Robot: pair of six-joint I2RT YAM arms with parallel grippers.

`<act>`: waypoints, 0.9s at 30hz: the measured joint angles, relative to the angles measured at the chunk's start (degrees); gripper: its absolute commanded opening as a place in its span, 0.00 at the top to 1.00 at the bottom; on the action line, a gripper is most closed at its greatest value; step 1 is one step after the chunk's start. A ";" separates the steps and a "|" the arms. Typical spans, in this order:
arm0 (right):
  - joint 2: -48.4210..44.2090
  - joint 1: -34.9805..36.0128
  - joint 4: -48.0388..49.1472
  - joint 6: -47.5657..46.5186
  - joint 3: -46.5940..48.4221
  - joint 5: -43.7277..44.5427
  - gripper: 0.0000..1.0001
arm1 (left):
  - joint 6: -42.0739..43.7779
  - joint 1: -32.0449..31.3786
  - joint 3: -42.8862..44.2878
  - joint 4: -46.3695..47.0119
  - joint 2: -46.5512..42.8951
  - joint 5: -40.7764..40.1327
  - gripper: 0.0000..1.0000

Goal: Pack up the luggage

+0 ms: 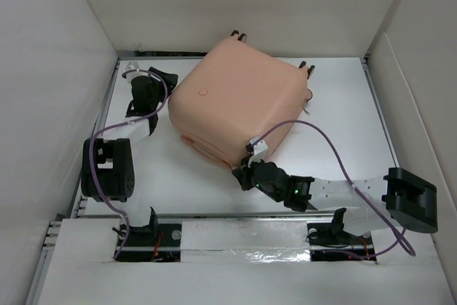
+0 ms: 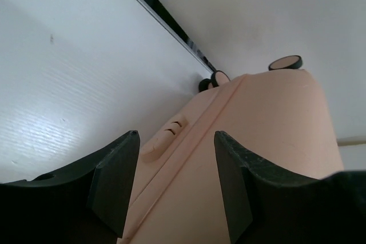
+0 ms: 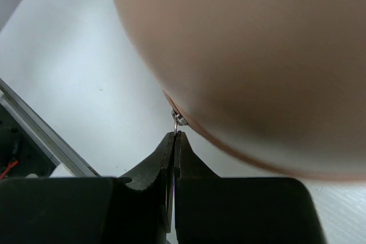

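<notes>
The salmon-pink luggage (image 1: 239, 98) lies closed on the white table, a round button mark on its top shell, its wheels toward the back. My right gripper (image 1: 243, 175) is at its near corner, shut on the small metal zipper pull (image 3: 176, 124) that hangs from the seam of the luggage (image 3: 257, 55). My left gripper (image 1: 161, 87) is open at the luggage's left side. In the left wrist view its jaws stand wide apart around the shell's edge and seam (image 2: 194, 158), close to the shell; contact cannot be told. Two wheels (image 2: 285, 62) show at the far end.
White walls enclose the table (image 1: 343, 112) on the left, back and right. A black rail (image 2: 166, 18) runs along the table's back edge. Purple cables loop from both arms over the table near the luggage.
</notes>
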 measured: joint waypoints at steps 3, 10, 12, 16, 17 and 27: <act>3.65 0.31 -4.48 -3.04 5.38 -0.26 1.00 | -1.79 -2.43 -6.27 6.56 -3.32 -2.58 0.49; 13.75 -0.20 -14.91 -9.11 19.74 1.11 1.00 | -4.04 -6.64 -19.08 20.59 -11.50 -8.00 0.49; 17.66 -0.94 -16.15 -9.86 24.39 0.31 1.00 | -4.50 -7.08 -22.82 23.15 -14.03 -8.00 0.49; 24.35 -1.73 -18.21 -11.47 32.54 -3.06 1.00 | -6.36 -8.61 -29.35 26.95 -18.62 -9.05 0.49; 25.70 -2.01 -18.14 -12.07 34.23 -4.83 1.00 | -6.64 -8.96 -30.86 27.63 -19.93 -9.22 0.49; 11.21 -6.16 -6.86 -15.85 14.53 -19.89 1.00 | -6.73 -17.18 -38.01 24.87 -29.86 -13.31 0.49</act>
